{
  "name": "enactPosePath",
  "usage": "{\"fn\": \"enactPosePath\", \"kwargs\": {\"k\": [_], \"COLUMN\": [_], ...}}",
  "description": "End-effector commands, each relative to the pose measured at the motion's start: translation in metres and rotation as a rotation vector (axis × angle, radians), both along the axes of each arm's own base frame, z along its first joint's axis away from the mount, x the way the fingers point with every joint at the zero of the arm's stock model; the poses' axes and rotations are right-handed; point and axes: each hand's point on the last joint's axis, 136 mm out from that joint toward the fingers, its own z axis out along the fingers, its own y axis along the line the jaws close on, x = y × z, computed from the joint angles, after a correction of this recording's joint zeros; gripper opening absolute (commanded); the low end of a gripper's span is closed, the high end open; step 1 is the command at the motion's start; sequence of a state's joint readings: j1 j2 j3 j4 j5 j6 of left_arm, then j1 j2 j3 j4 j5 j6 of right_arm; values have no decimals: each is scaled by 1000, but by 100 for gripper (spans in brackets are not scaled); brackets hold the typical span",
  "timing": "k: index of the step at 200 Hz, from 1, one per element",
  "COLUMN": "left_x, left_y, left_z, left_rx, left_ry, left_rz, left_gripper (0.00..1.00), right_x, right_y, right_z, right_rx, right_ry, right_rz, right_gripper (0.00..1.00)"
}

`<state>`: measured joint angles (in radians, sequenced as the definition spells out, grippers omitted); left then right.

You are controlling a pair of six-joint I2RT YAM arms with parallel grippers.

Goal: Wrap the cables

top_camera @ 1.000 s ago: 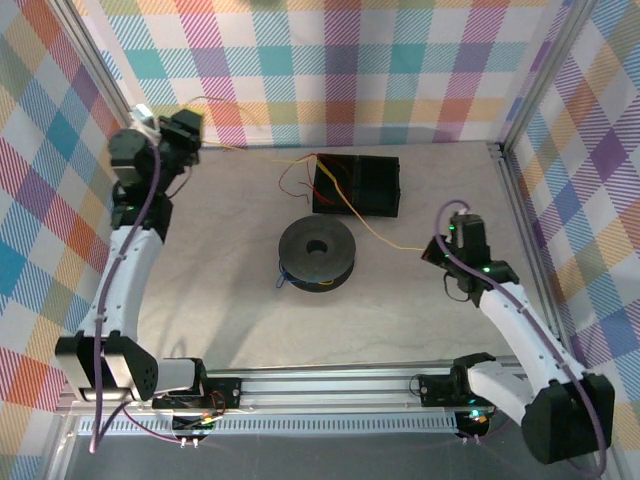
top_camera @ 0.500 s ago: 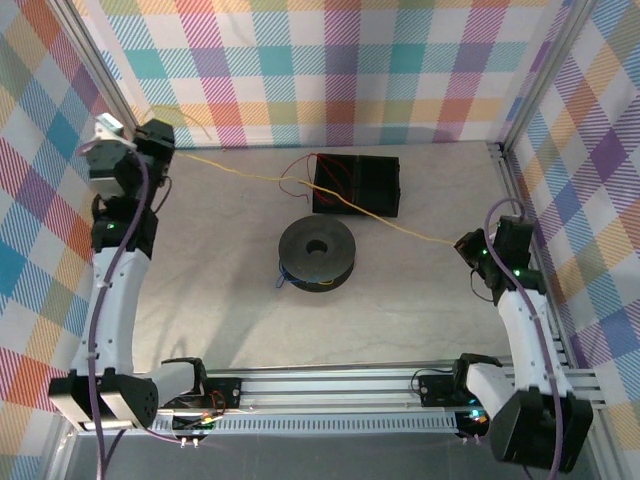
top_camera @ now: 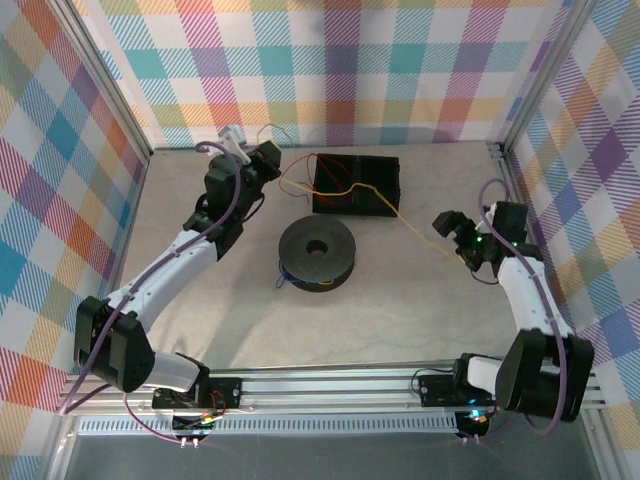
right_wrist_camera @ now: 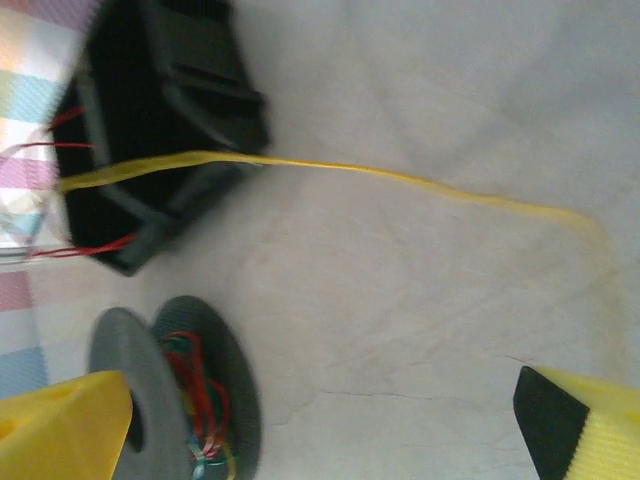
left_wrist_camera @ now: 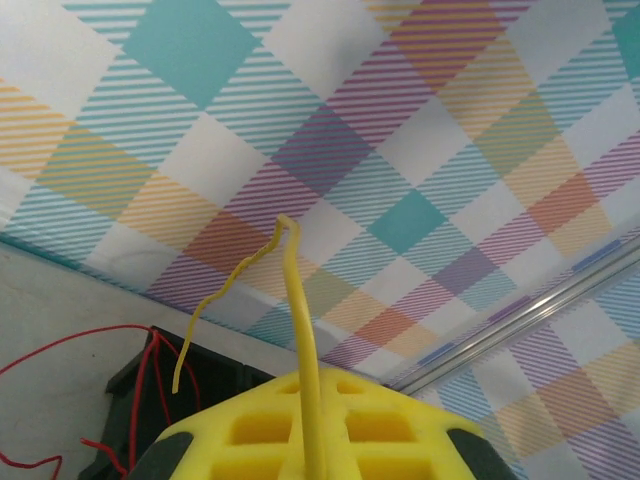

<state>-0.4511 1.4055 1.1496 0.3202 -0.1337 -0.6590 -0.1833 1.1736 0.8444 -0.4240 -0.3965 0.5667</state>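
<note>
A yellow cable (top_camera: pixel 415 228) runs from the black box (top_camera: pixel 357 186) across the table toward my right gripper (top_camera: pixel 452 226), which stands open with nothing between its fingers. In the right wrist view this yellow cable (right_wrist_camera: pixel 400 178) is still in the air over the table ahead of the open gripper (right_wrist_camera: pixel 325 430). My left gripper (top_camera: pixel 266 160) hangs left of the box, shut on the other end of the yellow cable (left_wrist_camera: pixel 300 330), which sticks up from the gripper (left_wrist_camera: pixel 310 420) and curls over. Thin red cables (top_camera: pixel 298 176) loop at the box's left side. The black spool (top_camera: pixel 317 252) lies flat mid-table.
The spool (right_wrist_camera: pixel 170 400) carries some wound red and green wire. The plaid walls close in the back and sides, with metal posts at the corners (top_camera: pixel 510 150). Bare table lies in front of the spool and at the far left.
My right gripper has opened and let go of the yellow cable, shifting slightly left. My left gripper has swung from the far-left corner to beside the box, and the cable has gone slack.
</note>
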Motion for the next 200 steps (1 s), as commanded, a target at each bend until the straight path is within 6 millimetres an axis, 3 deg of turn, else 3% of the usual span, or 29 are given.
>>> {"fn": "enactPosePath", "kwargs": {"k": [1, 16, 32, 48, 73, 94, 121, 148, 184, 200], "left_x": [-1, -4, -7, -13, -24, -33, -44, -50, -55, -56], "left_y": [-9, -20, -30, -38, -49, -56, -65, -72, -71, -72], "left_z": [19, 18, 17, 16, 15, 14, 13, 13, 14, 15], "left_rx": [-7, 3, -1, -11, -22, -33, -44, -60, -70, -74], "left_ry": [-99, -102, -98, -96, -87, -83, -78, -71, -70, -71], "left_rz": [21, 8, -13, -31, -51, -69, -92, -121, -128, -133], "left_gripper": [0, 0, 0, 0, 0, 0, 0, 0, 0, 0], "right_x": [-7, -8, -8, -8, -13, -16, -16, -12, -17, -17], "right_y": [12, 19, 45, 91, 163, 208, 249, 279, 303, 307], "right_z": [58, 85, 115, 141, 161, 174, 180, 169, 150, 143], "right_rx": [-10, -10, 51, 33, -118, -229, -309, -351, -331, -334], "right_ry": [-136, -198, -289, -403, -588, -763, -872, -875, -854, -840], "right_rz": [97, 141, 267, 449, 695, 842, 968, 1079, 1181, 1198], "right_gripper": [99, 99, 100, 95, 84, 78, 76, 70, 66, 57]}}
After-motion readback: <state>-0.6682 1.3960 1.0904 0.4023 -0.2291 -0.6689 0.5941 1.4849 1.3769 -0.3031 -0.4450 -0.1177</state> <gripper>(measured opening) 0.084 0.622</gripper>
